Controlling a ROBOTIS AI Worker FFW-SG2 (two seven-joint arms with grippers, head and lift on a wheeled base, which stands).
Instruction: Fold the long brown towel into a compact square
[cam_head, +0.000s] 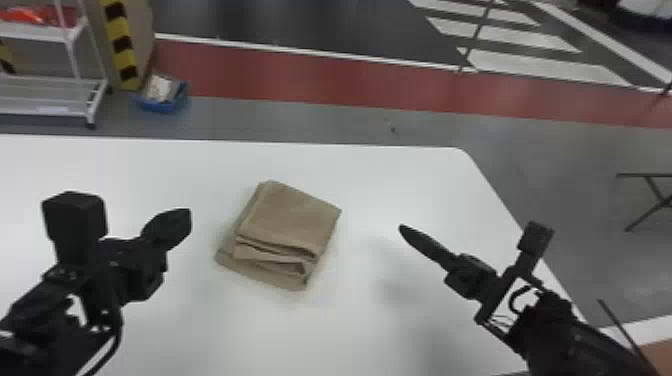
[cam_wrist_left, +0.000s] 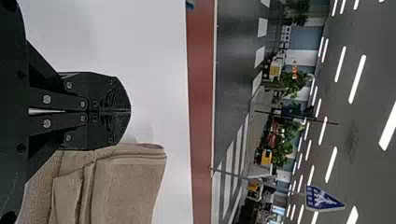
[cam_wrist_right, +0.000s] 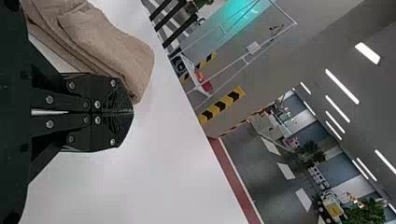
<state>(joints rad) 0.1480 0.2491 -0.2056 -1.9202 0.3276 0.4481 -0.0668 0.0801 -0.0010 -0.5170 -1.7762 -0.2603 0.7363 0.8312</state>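
One folded towel (cam_head: 292, 215) on table (cam_head: 390, 175) | left fingers (cam_head: 171, 227), right fingers (cam_head: 425, 244): pressed together

Head view: from my head, forward and down over counter (cam_head: 380, 175), floor (cam_head: 500, 145) beyond. Wrist views, turned sideways: close behind my left claw (cam_head: 186, 220) and right claw (cam_head: 401, 228), facing across counter toward ceiling lights (cam_wrist_left: 357, 79). Shared by all three: towel (cam_head: 295, 215), red strip (cam_head: 300, 75).

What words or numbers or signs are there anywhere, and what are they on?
No word or number can be read.
Blue hanging sign in the left wrist view: pale marks, too small to read.
White rack's pale strip: too small to tell.
Brown towel: no writing seen.
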